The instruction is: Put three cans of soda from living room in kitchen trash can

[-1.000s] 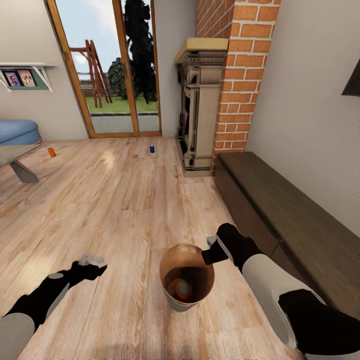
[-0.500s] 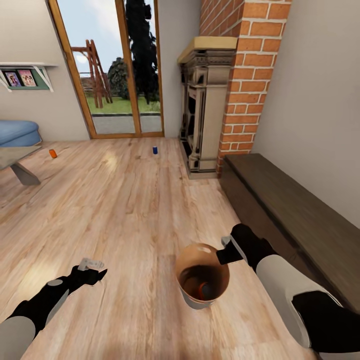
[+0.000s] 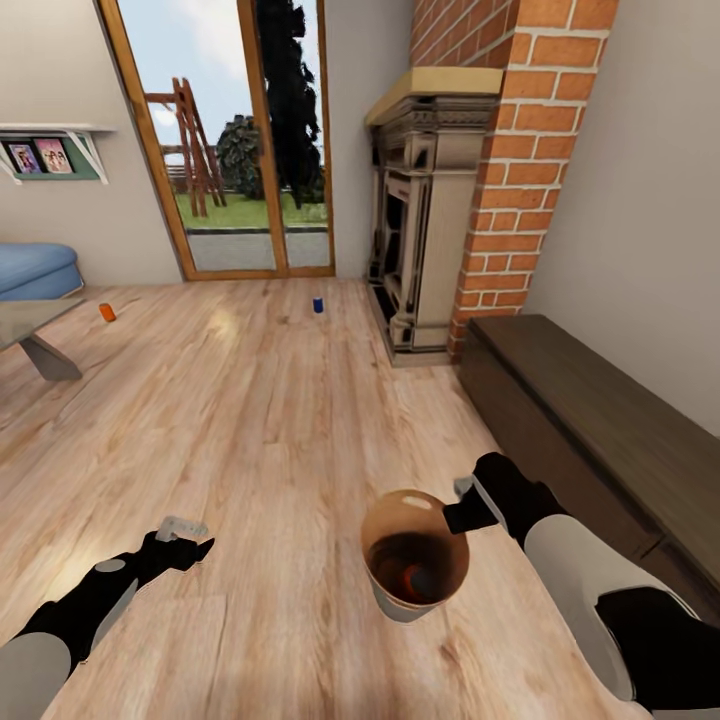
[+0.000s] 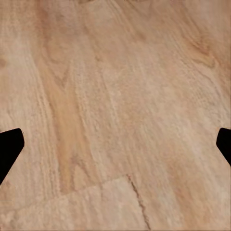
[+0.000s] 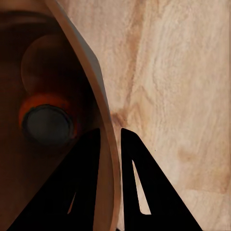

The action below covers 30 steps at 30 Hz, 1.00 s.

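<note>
Living room scene, seen from the head camera over a warm wood floor (image 3: pixel 260 420). The right gripper (image 3: pixel 462 512) is seen at the near right, its two fingers (image 5: pixel 86 178) pinched on the rim of the tash can (image 3: pixel 412 600): in the right wrist view one finger lies inside the wall and the other outside, with the thin wall between them. The bucket is held upright just above the floor, its brown inside facing the camera and its oval handle cut-out (image 3: pixel 424 503) at the far rim. One orange can of soda (image 5: pixel 48 120) is seen at the bottom of the bucket, silvery top up; in the head view it appears as a red-orange spot (image 3: pixel 410 577).

The left gripper (image 3: pixel 185 540) is held low over the floor at the near left, nothing between its fingers; in the left wrist view the two dark fingertips (image 4: pixel 8 144) stand at opposite edges, spread wide, with bare planks between.

Two further cans are shown on the floor, well apart: an orange one (image 3: pixel 107 312) near the blue sofa (image 3: pixel 35 268), and a dark blue one (image 3: pixel 318 305) before the wood-framed glass doors (image 3: pixel 240 150). A red brick fireplace (image 3: pixel 470 190) stands at the right, with a dark low bench (image 3: pixel 600 430) along the wall beside it.
</note>
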Available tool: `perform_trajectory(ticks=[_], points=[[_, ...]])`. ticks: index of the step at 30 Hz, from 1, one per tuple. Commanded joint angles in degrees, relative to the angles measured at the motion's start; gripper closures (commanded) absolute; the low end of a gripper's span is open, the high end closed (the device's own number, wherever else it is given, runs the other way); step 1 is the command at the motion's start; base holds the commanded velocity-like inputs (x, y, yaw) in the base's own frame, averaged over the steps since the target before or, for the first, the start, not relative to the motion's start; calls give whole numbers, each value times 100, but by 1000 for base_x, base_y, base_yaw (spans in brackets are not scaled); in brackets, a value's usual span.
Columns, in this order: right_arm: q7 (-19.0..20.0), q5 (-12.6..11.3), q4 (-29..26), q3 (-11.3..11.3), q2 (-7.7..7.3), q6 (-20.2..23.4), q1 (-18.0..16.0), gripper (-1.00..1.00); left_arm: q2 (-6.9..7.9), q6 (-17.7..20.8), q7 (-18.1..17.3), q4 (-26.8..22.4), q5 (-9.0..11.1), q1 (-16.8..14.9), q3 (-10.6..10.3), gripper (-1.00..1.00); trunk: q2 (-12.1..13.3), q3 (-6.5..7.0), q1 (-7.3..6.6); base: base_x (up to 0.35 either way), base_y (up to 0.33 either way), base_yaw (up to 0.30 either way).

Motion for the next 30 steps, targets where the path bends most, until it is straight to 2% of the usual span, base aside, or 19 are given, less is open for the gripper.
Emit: perform_trajectory(ticks=[1, 10, 14, 23, 30], points=[[21, -110, -3, -14, -5, 23, -2, 100, 0, -1, 0, 1, -1, 0, 0, -100, 0, 1, 0, 272, 218, 0], [162, -126, 1, -24, -132, 66, 0, 100, 0, -1, 0, 1, 11, 5, 2, -100, 0, 1, 0, 275, 214, 0], [361, -126, 5, -17, -142, 69, 0, 100, 0, -1, -5, 1, 12, 7, 2, -100, 0, 1, 0, 282, 198, 0], [468, -126, 4, -11, -144, 75, 0, 100, -50, 3, -4, 1, 18, 8, 10, -100, 0, 1, 0, 229, 148, 0], [474, -126, -1, -11, -136, 81, 0, 100, -69, 71, -6, -4, 63, 6, 17, -100, 280, 126, -154, 20, 12, 0]])
